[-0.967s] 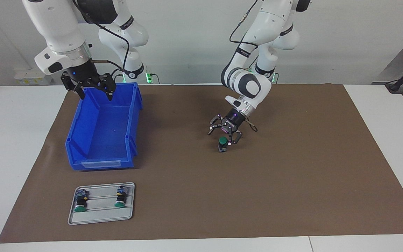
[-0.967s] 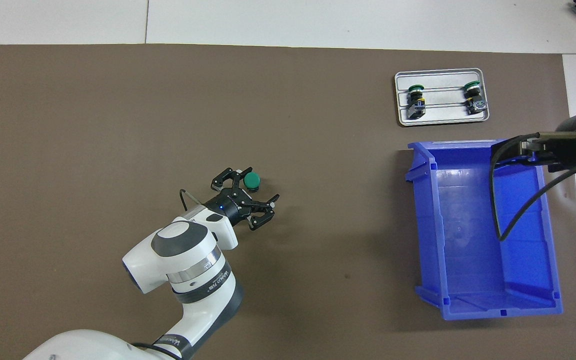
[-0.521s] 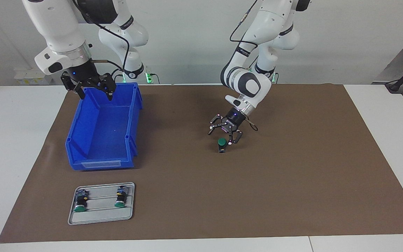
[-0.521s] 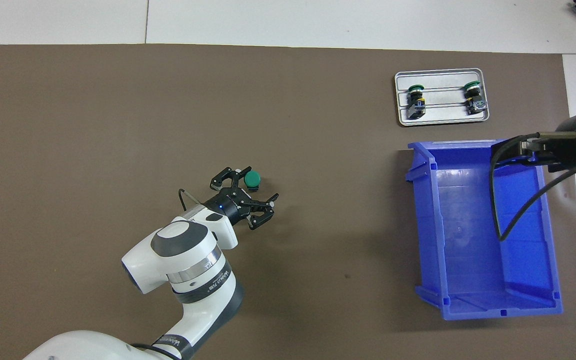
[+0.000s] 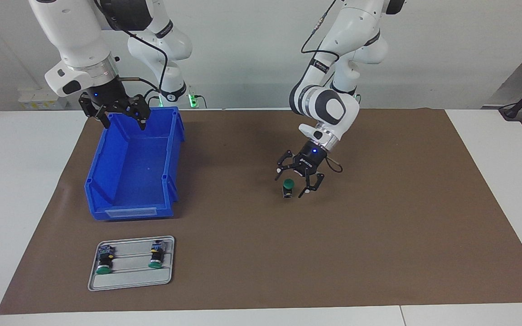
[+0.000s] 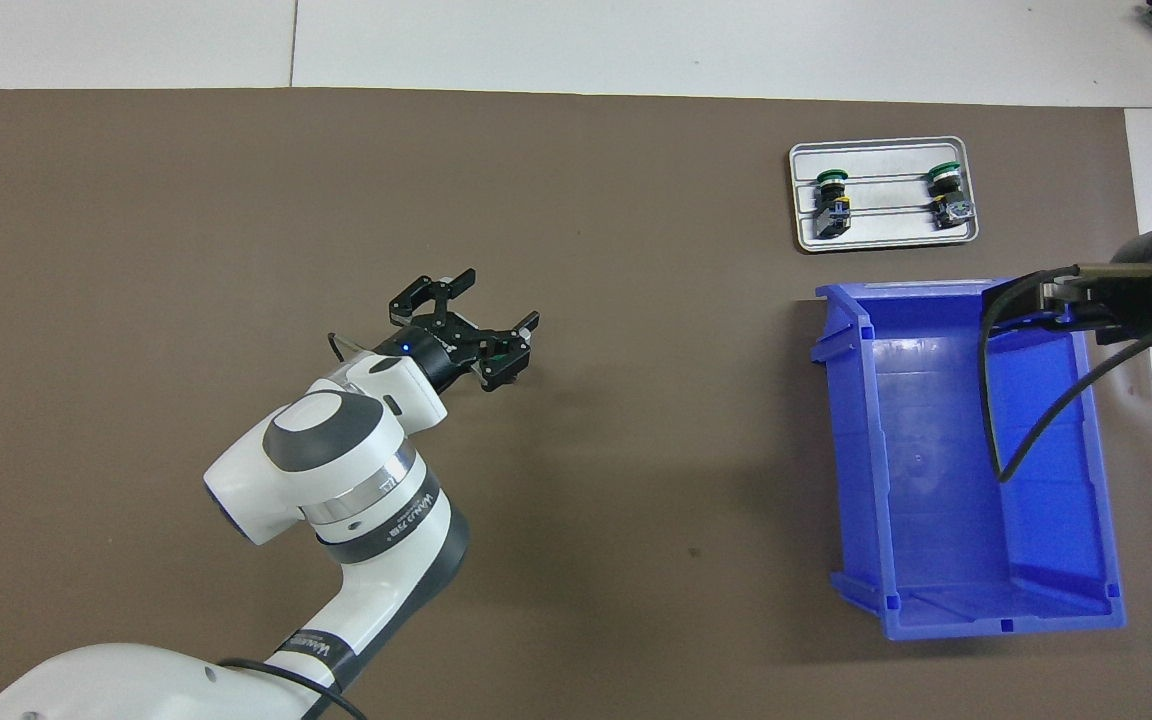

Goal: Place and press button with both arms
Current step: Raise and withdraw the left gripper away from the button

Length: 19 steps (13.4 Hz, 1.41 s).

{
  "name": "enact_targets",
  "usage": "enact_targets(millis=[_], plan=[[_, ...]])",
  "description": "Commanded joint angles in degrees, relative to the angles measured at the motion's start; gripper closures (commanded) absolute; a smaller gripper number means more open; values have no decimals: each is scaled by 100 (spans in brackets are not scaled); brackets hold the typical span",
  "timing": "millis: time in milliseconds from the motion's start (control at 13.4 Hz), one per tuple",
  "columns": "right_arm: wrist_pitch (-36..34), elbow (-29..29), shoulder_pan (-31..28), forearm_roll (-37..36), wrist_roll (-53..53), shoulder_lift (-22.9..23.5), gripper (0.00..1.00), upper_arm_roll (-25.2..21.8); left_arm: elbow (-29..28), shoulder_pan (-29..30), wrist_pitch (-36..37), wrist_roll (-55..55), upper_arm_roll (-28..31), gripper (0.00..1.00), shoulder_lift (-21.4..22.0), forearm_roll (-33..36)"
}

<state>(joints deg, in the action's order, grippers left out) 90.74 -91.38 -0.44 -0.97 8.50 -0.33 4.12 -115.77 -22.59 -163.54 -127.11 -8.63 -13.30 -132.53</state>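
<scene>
A green-capped button [image 5: 288,186] stands upright on the brown mat [image 5: 379,226] near the middle of the table. My left gripper [image 5: 290,183] hangs open well above it, and neither finger visibly touches it. In the overhead view the left gripper [image 6: 499,297] covers almost all of this button. My right gripper [image 5: 124,123] waits open above the end of the blue bin [image 5: 172,149] nearest the tray, with nothing between its fingers. It also shows as the right gripper [image 6: 1031,298] at that bin's rim from above.
The blue bin [image 6: 841,450] is empty and sits toward the right arm's end of the table. Farther from the robots than the bin lies a grey tray [image 5: 129,283], the same tray [image 6: 796,195] seen from above, holding two more buttons [image 5: 103,263] [image 5: 155,259].
My left gripper has risen, and its fingers are now well above the cap. The button and the right arm have not moved.
</scene>
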Motion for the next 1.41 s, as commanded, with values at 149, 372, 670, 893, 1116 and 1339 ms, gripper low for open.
enact_targets(millis=[149, 372, 670, 893, 1116, 1339], plan=[[5, -117, -105, 123, -147, -117, 0, 54, 756, 368, -354, 2009, -33, 1, -172, 1217], [5, -117, -105, 123, -147, -117, 0, 54, 1091, 465, -337, 3442, -7, 1, -269, 1905], [5, -117, -105, 123, -147, -117, 0, 54, 1346, 712, 83, 4981, -7, 0, -296, 2371], [5, -117, -105, 123, -147, -117, 0, 54, 1504, 958, 821, 6658, 19, 0, -278, 3309], [5, -117, -105, 123, -147, -117, 0, 54, 1758, 1282, 1541, 8381, 28, 0, -278, 4837], [5, -117, -114, 123, -147, -117, 0, 54, 2127, 1757, 2727, 9823, 28, 0, -260, 6612]])
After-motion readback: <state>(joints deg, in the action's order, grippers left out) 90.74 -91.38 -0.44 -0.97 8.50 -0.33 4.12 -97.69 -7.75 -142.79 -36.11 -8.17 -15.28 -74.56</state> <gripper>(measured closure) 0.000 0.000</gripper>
